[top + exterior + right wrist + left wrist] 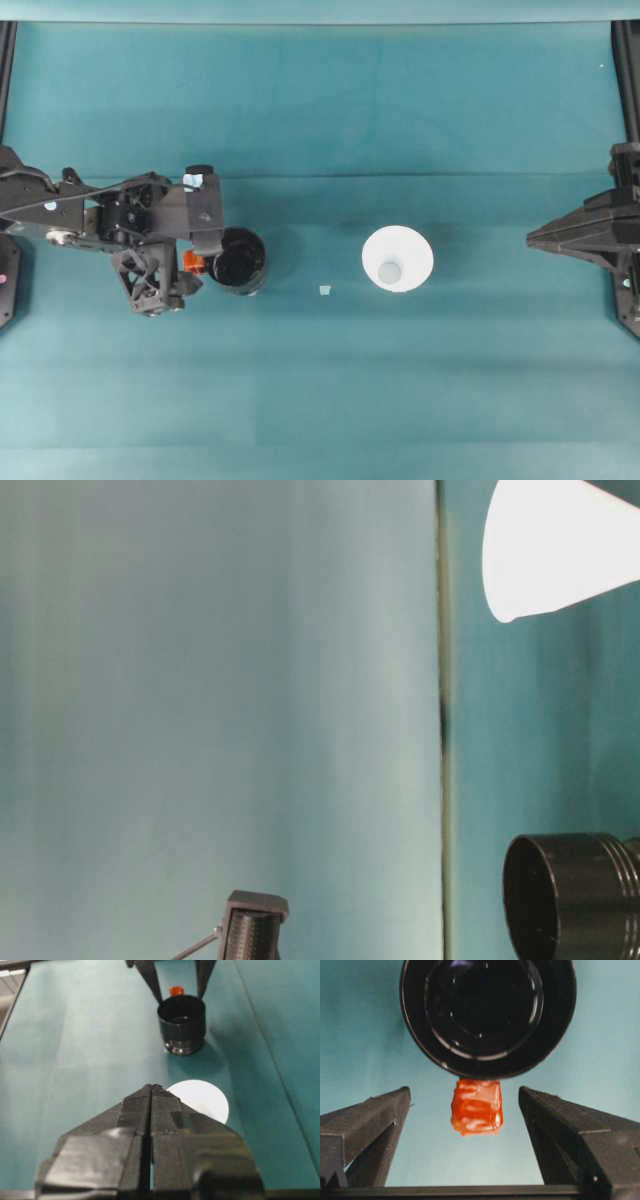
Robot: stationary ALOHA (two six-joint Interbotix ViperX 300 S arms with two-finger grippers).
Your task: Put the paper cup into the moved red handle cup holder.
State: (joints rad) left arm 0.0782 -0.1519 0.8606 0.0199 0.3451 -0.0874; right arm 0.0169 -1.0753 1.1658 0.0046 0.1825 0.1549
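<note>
- In your table-level view, the paper cup (560,545) and the red handle cup holder (570,895) are both cut off by the frame edge, and a small ribbed black part (252,930) of the rig is too partial to identify.
- In your right wrist view, the right end effector (151,1091) hides the near part of the paper cup (202,1100); only a white disc shows behind its tips.
- Right end effector: clenched, its two fingers pressed together with nothing between them. In the overhead view it (535,238) sits at the right edge of the desk, well apart from the cup.
- Left end effector (465,1105): released, jaws spread to either side of the red-orange handle (476,1106) without touching it. In the overhead view it (192,262) sits just left of the holder.
- The holder (240,261) stands upright, mouth open, on the left half of the desk, handle (190,262) pointing toward the left arm.
- The paper cup (398,259) stands alone right of centre; which end faces up you cannot tell for certain. It is separate from the holder, with open cloth between them.
- A tiny pale scrap (325,290) lies between cup and holder.
- Open room surrounds the paper cup on all sides.
- The desk (320,400) is covered in teal cloth with faint horizontal creases; dark rails (626,70) run along its sides.
</note>
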